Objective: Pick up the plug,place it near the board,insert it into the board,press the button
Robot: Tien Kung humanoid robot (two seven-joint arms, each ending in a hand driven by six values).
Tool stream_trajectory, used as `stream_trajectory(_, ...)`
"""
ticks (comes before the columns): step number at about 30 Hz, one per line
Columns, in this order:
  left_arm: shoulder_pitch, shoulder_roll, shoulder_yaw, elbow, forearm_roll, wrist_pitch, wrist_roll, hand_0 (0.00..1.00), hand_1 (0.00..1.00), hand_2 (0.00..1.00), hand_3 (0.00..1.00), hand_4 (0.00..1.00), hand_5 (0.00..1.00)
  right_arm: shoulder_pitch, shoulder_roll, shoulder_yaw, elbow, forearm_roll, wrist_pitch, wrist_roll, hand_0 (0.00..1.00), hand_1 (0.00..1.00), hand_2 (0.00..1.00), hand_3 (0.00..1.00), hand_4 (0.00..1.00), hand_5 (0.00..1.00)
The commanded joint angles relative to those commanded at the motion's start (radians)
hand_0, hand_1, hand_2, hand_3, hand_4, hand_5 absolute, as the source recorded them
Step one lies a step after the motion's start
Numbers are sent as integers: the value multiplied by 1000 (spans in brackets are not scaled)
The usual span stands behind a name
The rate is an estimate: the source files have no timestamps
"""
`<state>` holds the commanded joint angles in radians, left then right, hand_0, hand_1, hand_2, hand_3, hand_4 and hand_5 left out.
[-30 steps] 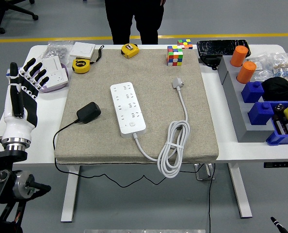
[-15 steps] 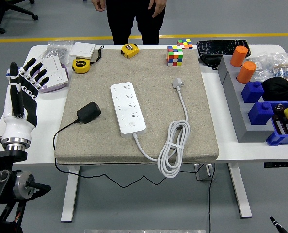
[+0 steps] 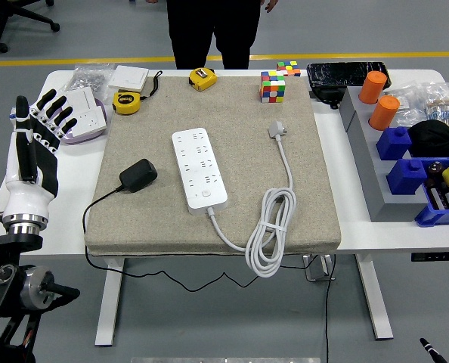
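Head view: 1 plug [image 3: 137, 175], 1 board [image 3: 199, 167], 2 tape measures [image 3: 126, 102].

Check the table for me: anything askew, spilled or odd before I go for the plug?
Nothing looks spilled or damaged. The power strip lies slightly angled on the mat. Its coiled cord hangs over the mat's near edge. The black plug lies free to the strip's left, and the left hand is open by the table's left edge.
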<state>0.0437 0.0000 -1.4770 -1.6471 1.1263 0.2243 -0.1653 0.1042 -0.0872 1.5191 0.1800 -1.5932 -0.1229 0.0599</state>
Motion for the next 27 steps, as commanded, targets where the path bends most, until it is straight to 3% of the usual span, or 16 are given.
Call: stream_trajectory(27, 5, 0, 4, -2, 2, 2, -1, 757, 805, 832, 823, 998, 998, -5, -1, -6, 0, -5, 2, 0, 905, 882, 833, 841, 998, 998)
